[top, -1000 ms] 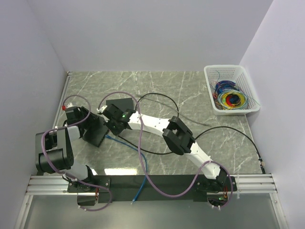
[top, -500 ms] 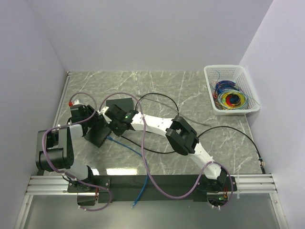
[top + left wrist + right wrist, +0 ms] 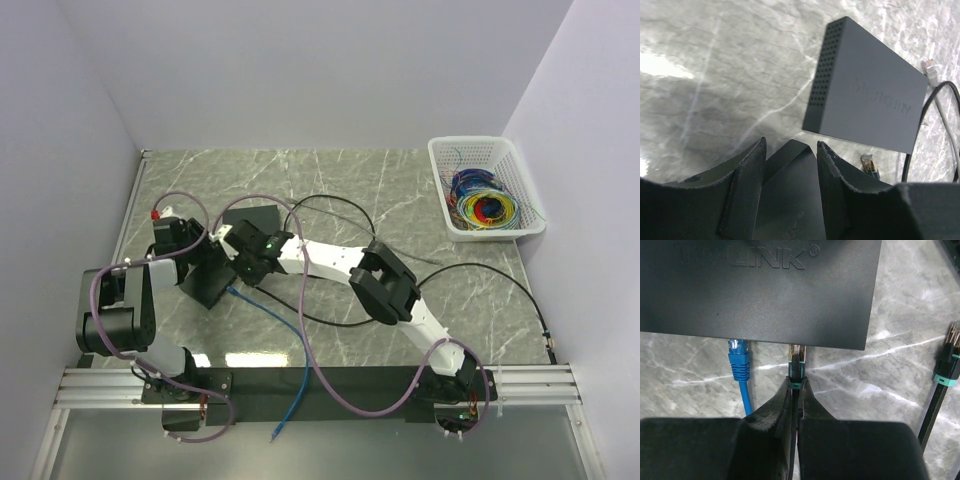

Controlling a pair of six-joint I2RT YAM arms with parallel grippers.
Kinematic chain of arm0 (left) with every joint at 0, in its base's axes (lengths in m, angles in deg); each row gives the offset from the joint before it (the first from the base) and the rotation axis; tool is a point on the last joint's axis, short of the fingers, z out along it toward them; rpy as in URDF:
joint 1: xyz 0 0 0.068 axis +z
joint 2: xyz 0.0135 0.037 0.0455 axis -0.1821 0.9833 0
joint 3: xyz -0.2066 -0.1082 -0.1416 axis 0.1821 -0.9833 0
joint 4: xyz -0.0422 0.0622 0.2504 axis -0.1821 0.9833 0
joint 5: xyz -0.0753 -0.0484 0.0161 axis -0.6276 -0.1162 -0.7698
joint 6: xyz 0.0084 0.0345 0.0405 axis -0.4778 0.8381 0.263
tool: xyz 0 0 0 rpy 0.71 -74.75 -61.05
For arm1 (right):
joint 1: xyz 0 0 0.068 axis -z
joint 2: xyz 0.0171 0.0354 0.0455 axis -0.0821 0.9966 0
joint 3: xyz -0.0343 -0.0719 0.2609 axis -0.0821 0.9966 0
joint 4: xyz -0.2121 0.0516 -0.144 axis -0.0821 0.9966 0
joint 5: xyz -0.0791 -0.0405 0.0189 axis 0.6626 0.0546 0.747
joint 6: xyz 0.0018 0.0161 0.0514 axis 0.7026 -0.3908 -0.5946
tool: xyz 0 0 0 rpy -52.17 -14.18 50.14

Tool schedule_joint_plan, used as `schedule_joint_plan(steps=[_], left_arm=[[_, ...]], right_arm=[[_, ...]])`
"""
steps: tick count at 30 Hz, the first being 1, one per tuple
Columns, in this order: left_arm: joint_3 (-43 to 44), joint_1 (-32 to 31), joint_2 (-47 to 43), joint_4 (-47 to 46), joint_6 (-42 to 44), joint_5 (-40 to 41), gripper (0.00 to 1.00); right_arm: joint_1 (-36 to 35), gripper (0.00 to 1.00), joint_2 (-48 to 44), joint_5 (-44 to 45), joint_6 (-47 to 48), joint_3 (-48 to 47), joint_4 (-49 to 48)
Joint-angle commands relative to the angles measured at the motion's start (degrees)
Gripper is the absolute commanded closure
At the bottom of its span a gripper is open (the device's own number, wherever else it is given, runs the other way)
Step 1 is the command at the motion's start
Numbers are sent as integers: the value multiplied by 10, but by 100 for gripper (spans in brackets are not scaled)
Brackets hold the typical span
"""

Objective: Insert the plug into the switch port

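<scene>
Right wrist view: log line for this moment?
right jaws: shut on black plug | plug tip: at switch port edge, beside blue plug | left jaws: clamping switch

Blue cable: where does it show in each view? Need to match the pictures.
Top external: blue cable runs from the switch toward the near edge.
Left wrist: not in it.
Right wrist: blue plug sits at the switch's edge, left of the right end effector.
Shared landmark: the switch, also between the left end effector's fingers in the left wrist view.
</scene>
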Motion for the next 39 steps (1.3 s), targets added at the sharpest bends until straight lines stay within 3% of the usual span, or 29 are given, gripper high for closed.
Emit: schedule_joint_plan(steps=[1,14,26,39], left_arm=[[-9,-30,6,28,-29,-72,50],[-70,-49,-29,6,-94,-102,49],[-99,-91,-14,-23,-133,-120,50],[-82,-135,19,-23,-120,-100,52]], right_arm=[[14,100,-46,0,-3,8,-104],[60,100,-76,-20,-7,76,-168],[103,100,-137,-112,84,175,-235],[105,100,-136,-186,127,160,-274]])
